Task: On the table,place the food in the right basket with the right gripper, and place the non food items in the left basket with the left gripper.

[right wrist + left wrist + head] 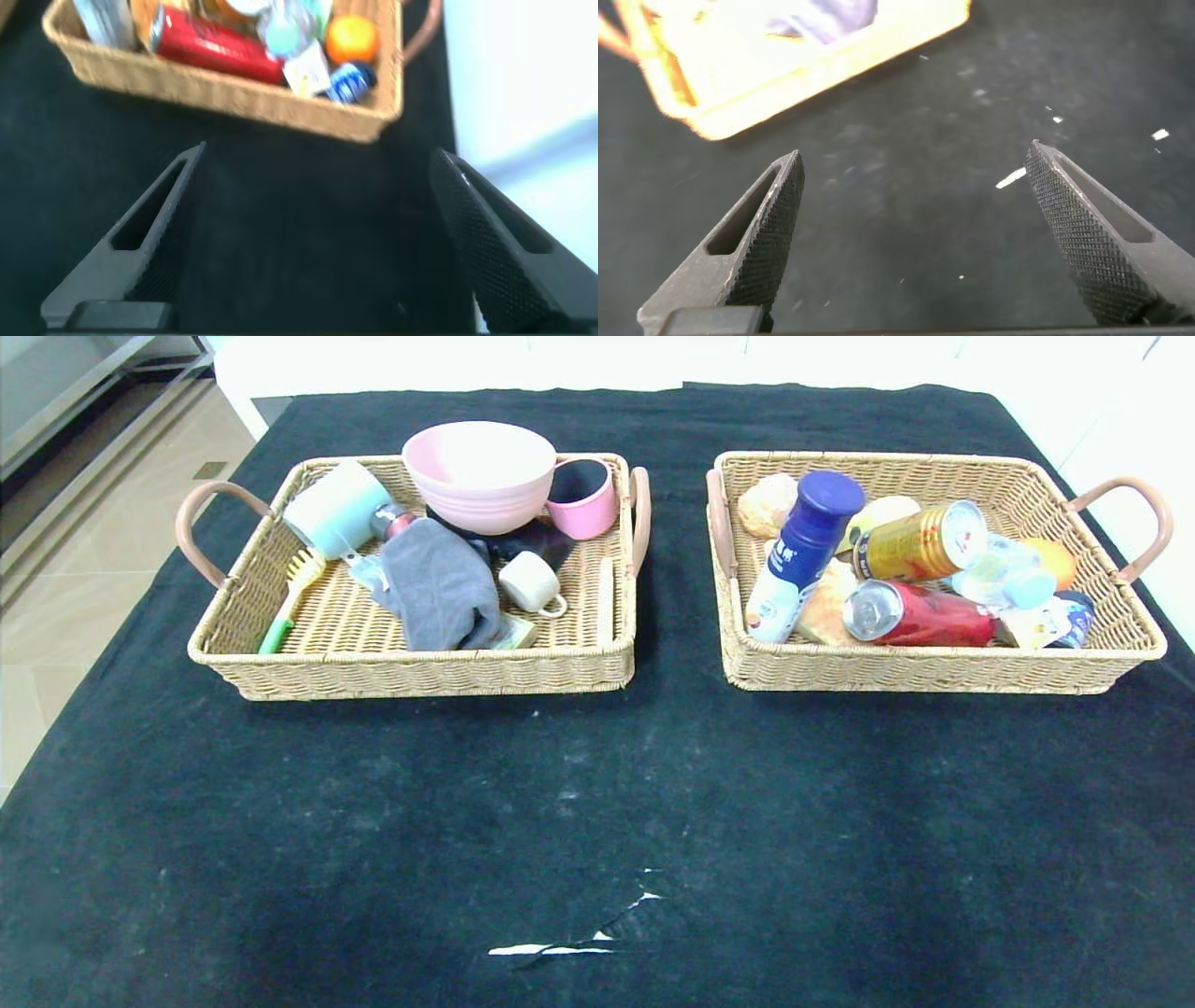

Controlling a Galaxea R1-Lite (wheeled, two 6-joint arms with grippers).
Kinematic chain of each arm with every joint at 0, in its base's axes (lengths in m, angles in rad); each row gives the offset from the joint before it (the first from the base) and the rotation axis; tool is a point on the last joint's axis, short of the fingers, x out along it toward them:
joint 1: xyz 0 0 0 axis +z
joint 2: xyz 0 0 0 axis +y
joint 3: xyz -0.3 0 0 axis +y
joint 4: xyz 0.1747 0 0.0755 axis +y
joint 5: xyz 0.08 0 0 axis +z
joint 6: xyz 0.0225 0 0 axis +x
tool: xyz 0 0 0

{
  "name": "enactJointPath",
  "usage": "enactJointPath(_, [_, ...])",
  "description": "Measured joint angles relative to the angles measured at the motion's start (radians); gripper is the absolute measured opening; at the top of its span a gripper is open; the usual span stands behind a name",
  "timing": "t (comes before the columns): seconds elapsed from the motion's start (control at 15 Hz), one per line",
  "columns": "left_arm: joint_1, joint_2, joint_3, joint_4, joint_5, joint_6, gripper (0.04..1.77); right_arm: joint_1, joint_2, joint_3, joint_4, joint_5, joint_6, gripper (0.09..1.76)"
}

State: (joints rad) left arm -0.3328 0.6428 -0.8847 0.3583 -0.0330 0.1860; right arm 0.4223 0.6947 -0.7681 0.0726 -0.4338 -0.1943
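Observation:
The left basket holds a pink bowl, a pink cup, a pale green cup, a grey cloth, a small white cup and a green brush. The right basket holds a blue-capped bottle, a gold can, a red can, bread and an orange. Neither gripper shows in the head view. My left gripper is open and empty over bare cloth. My right gripper is open and empty near the right basket.
The table wears a black cloth with white tears near its front. A tiled floor lies beyond the table's left edge, and white surfaces lie behind and to the right.

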Motion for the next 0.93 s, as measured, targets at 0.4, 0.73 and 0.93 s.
enactJointPath(0.4, [0.183, -0.116, -0.002, 0.096, -0.073, 0.031, 1.72, -0.217, -0.241, -0.111, 0.453, 0.311, -0.058, 1.7])
enactJointPath(0.73, [0.304, -0.199, -0.033, 0.152, -0.128, 0.031, 1.72, -0.303, -0.367, -0.077, 0.471, 0.332, -0.05, 1.7])
enactJointPath(0.93, [0.335, -0.249, 0.004, 0.183, -0.154, 0.022, 1.72, -0.326, -0.405, -0.05, 0.471, 0.332, -0.024, 1.7])
